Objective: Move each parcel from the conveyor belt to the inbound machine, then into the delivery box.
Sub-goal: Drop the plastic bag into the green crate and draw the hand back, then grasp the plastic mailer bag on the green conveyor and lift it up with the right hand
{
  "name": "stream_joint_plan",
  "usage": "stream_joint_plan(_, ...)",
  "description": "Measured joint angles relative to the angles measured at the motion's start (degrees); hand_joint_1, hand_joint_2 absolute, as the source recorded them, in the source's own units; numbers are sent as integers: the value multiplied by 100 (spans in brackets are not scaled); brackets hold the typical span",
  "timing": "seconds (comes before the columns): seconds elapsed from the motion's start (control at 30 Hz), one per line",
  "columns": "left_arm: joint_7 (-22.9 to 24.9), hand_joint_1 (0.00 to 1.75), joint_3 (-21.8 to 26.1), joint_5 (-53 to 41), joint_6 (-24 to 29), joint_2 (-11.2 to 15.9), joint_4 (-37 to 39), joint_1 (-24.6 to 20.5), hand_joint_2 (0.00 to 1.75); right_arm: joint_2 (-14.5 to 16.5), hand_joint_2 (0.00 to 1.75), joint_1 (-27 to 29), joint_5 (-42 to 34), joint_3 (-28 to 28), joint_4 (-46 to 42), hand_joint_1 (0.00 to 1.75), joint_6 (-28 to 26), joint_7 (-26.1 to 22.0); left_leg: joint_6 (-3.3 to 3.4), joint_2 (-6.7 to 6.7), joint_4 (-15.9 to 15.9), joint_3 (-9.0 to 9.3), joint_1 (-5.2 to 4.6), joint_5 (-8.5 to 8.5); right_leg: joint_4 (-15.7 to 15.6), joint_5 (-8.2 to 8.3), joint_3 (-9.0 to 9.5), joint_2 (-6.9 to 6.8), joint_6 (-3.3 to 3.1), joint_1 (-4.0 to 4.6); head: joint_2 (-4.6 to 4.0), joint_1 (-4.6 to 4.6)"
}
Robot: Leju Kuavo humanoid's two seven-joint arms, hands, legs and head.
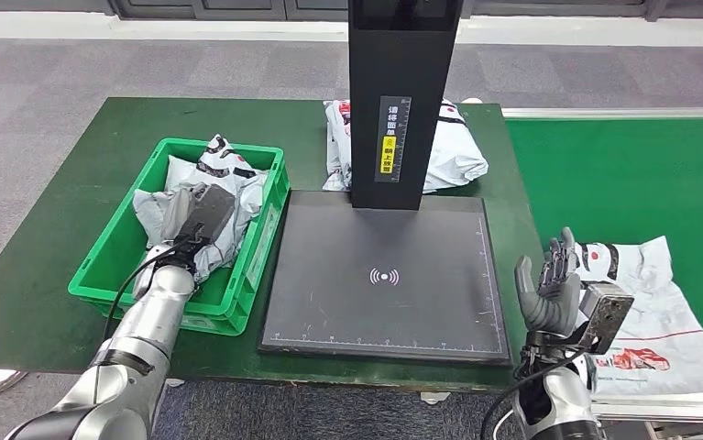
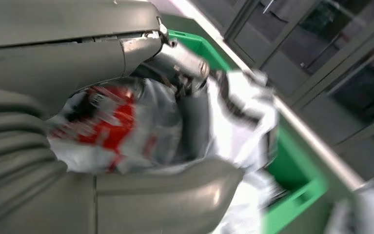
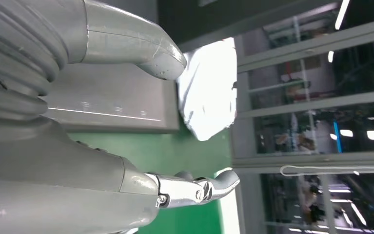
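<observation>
In the head view my left hand (image 1: 197,216) reaches into the green delivery box (image 1: 114,247) and lies on a grey-white parcel (image 1: 169,206) among others there. The blurred left wrist view has a parcel with red print (image 2: 121,124) bulging between the thumb and the fingers (image 2: 187,61), which curl round it. My right hand (image 1: 549,286) is raised at the right edge of the dark inbound machine plate (image 1: 384,275), fingers spread, holding nothing. A white parcel (image 1: 654,312) lies flat on the green conveyor belt (image 1: 604,174), just right of that hand.
The machine's black post (image 1: 402,101) rises from the plate's far edge. Another white parcel (image 1: 453,151) lies behind it on the green table (image 1: 82,174). The right wrist view shows that white parcel (image 3: 209,87) beyond the plate (image 3: 111,102).
</observation>
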Motion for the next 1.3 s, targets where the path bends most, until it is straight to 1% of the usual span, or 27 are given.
stream_joint_plan(0.07,-36,0,-40,263,-19,11,-159,67,0,0,175,71,14,-1,0,0,20,-4,0,1,0,-1,0,0,0,0,-2,2,0,0,-1,0)
stream_joint_plan(0.17,-39,0,-108,387,-9,22,-305,138,0,0,175,115,22,-1,0,0,20,-5,0,2,0,-2,0,-1,0,0,-4,5,0,0,0,0)
stream_joint_plan(0.23,-72,0,-149,557,105,31,-391,184,0,0,175,120,47,-1,0,0,23,-5,-1,3,0,-3,0,-1,0,0,-4,5,0,0,-1,-1)
stream_joint_plan(0.3,-129,0,-197,875,454,43,-517,250,0,1,175,123,109,-1,0,0,25,-3,-1,5,0,-3,0,-2,0,-1,-5,6,0,0,-1,-1)
stream_joint_plan(0.4,-165,0,-311,1270,1141,67,-721,348,0,1,175,108,212,-1,1,0,-14,10,-2,6,-1,-3,0,-3,0,-1,-6,6,0,0,0,-1)
stream_joint_plan(0.47,-244,0,-363,1618,1333,75,-824,390,87,0,175,53,273,-1,9,0,-103,13,-2,6,-1,-4,0,-3,0,-1,-7,7,0,0,0,-1)
stream_joint_plan(0.53,-406,0,-385,2180,1175,68,-892,416,175,-11,87,-56,343,-1,56,0,-226,12,-2,6,-1,-3,0,-2,0,-1,-8,8,0,1,-1,-1)
stream_joint_plan(0.6,-593,0,-425,2722,837,27,-944,472,175,-42,87,-216,442,-1,187,0,-348,23,-2,6,-1,-3,0,-2,0,0,-7,8,0,0,-1,0)
stream_joint_plan(0.67,-779,0,-529,3110,550,-60,-1013,584,175,-102,175,-430,572,-4,429,0,-463,61,-1,6,1,-3,-1,-2,0,1,-7,9,2,-1,-1,0)
stream_joint_plan(0.77,-924,0,-751,3435,395,-218,-1147,734,175,-223,175,-752,745,-52,872,0,-589,107,1,5,5,-6,-3,-1,-2,5,-5,9,6,-3,-1,1)
stream_joint_plan(0.87,-853,0,-999,3643,249,-354,-1299,831,175,-320,175,-1067,962,-143,1367,0,-750,159,3,9,5,-7,-10,-2,-3,7,-10,15,8,-9,-1,0)
stream_joint_plan(0.97,-782,0,-1356,3780,21,-467,-1440,956,175,-431,175,-1312,1287,-235,1820,0,-1006,298,5,2,5,-9,-12,-3,-3,6,-11,12,12,-11,-1,0)
stream_joint_plan(1.07,-765,0,-1677,3807,-19,-547,-1543,1063,175,-497,175,-1416,1424,-305,2119,0,-1068,328,5,5,4,-11,-12,-5,-3,5,-13,15,13,-11,-1,2)
stream_joint_plan(1.2,-751,0,-1867,3864,-57,-580,-1623,1116,175,-549,175,-1433,1524,-318,2289,0,-1160,351,5,9,3,-11,-12,-6,-2,4,-18,20,12,-10,-1,1)
stream_joint_plan(1.3,-727,0,-2034,3872,-192,-608,-1676,1174,175,-573,175,-1452,1834,-390,2394,0,-1410,578,5,7,3,-11,-11,-6,-2,3,-18,19,12,-10,0,1)
